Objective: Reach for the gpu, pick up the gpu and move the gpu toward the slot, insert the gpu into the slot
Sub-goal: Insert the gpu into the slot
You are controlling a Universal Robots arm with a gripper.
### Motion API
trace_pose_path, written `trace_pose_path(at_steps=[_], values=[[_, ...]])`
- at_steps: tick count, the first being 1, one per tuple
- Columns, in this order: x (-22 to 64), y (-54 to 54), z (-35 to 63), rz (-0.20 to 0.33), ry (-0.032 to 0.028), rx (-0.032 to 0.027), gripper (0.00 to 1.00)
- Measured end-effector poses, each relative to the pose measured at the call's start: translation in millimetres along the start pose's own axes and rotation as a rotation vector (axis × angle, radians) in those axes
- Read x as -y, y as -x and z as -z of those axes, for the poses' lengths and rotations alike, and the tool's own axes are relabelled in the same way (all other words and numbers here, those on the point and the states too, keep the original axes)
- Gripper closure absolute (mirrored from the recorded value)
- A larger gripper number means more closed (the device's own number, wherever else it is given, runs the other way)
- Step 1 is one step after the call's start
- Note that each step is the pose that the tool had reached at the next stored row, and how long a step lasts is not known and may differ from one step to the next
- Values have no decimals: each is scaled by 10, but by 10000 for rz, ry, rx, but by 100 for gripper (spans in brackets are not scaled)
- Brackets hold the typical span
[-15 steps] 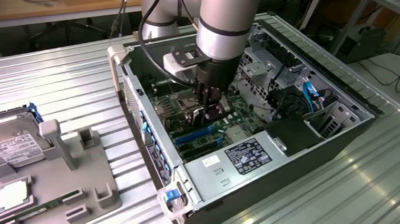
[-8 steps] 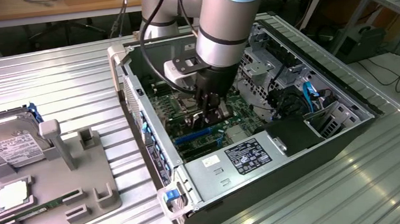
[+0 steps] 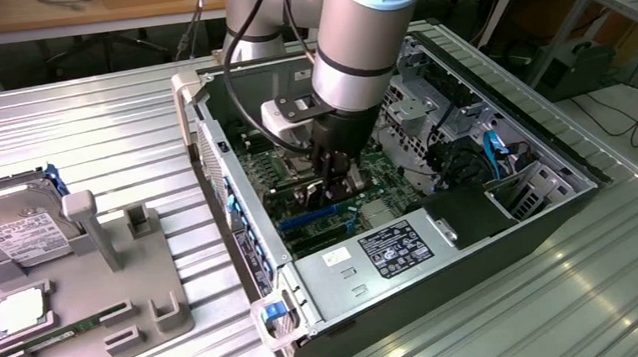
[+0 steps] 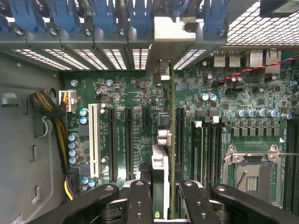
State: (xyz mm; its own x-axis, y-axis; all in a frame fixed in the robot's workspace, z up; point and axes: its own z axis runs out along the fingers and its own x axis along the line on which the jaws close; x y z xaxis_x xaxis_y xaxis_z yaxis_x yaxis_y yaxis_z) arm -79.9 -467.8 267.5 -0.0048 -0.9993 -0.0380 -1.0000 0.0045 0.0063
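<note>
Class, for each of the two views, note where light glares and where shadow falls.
Exterior view: glare streaks the ribbed metal table and whitens the arm; the computer case is dim inside. Wrist view: the perforated bracket is washed out by light, while the gripper holding the card is dark.

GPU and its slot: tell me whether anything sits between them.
Nothing visible does. In the wrist view the gpu hangs edge-on in the gripper, directly over the motherboard and its expansion slots, with its silver bracket at the case's rear openings.

Metal table (image 3: 91,135), computer case (image 3: 541,142), parts tray (image 3: 152,283)
</note>
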Motion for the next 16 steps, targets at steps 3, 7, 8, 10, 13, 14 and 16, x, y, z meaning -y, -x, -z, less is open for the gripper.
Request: trace_pose_path(at_steps=[3, 7, 8, 10, 13, 14, 16], values=[[-7, -2, -40, 1, 9, 0, 72], [-17, 2, -60, 2, 10, -3, 72], [-17, 2, -60, 2, 10, -3, 72], [-17, 2, -61, 1, 9, -2, 72], [-17, 5, -65, 1, 8, 1, 72], [-18, 18, -69, -4, 7, 3, 72], [-17, 44, -75, -6, 8, 0, 72]])
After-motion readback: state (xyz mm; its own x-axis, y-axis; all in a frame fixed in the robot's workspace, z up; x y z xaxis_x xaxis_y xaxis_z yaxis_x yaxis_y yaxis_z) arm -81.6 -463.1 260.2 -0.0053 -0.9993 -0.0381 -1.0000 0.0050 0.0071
